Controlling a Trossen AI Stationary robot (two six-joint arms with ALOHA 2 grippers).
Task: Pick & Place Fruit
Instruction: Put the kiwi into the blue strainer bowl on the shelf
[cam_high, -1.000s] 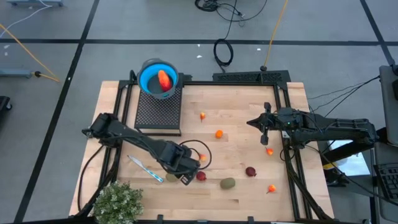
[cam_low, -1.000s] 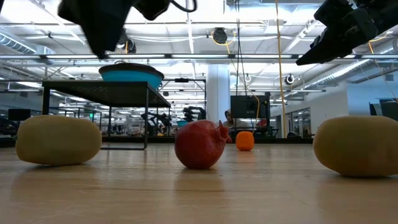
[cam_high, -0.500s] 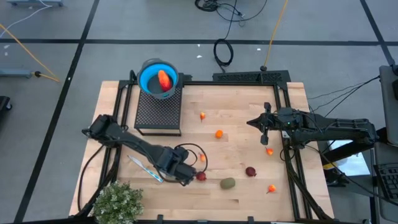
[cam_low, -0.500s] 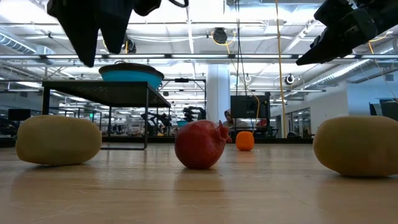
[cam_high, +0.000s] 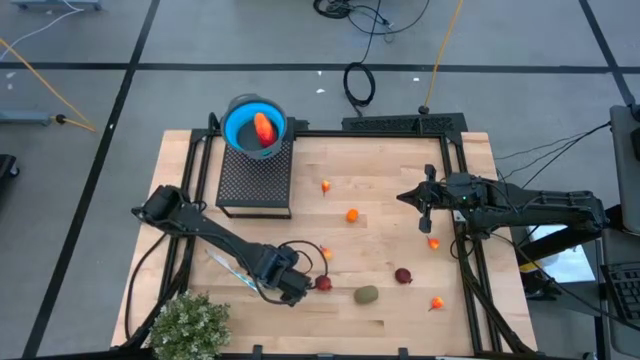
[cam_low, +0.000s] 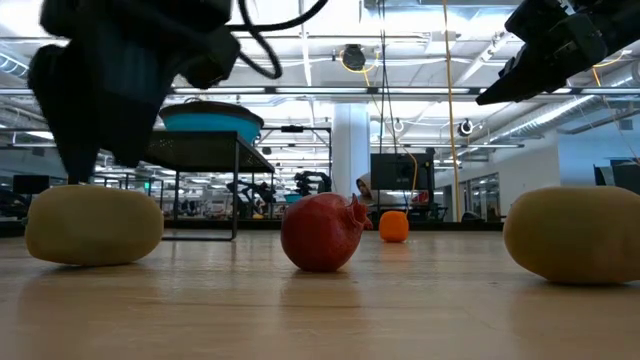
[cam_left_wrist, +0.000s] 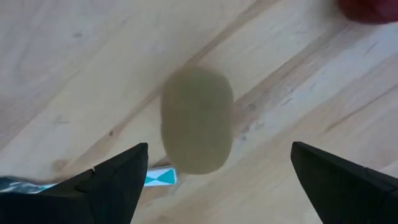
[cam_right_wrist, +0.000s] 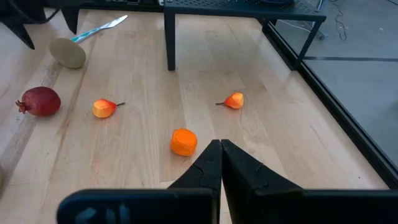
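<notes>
From above, the left gripper (cam_high: 287, 287) is low over the near part of the table (cam_high: 400, 180), beside the dark red fruit (cam_high: 323, 284) and covering whatever lies under it. An olive-brown oval (cam_high: 367, 294) sits farther right, another dark red round (cam_high: 403, 275) beyond that, and small orange pieces are scattered across the boards. 1 long red-orange piece (cam_high: 264, 128) already lies in the blue bowl (cam_high: 243, 112) on the black stand (cam_high: 254, 178). The right gripper (cam_high: 424, 206) waits over the right side of the table.

From table height, the left arm's dark bulk hangs just above an olive-brown fruit (cam_low: 93, 224). It is a smooth, blunt oval resting on its long side, and it looks like a light, hard toy that could roll or squirt out if pinched near an end.

The left wrist camera looks straight down on that fruit (cam_left_wrist: 198, 120), with the 2 fingers (cam_left_wrist: 115, 180) spread wide on either side of it, not touching. A blue-and-white stick (cam_left_wrist: 160, 177) lies just beside the fruit's end. I'd take the oval across its narrow middle, where the sides are closest to parallel, and keep clear of the stick.

The right wrist camera shows its own fingers (cam_right_wrist: 214, 167) pressed together, holding nothing, with an orange ball (cam_right_wrist: 183, 141) and 2 stemmed orange pieces on the boards ahead.
</notes>
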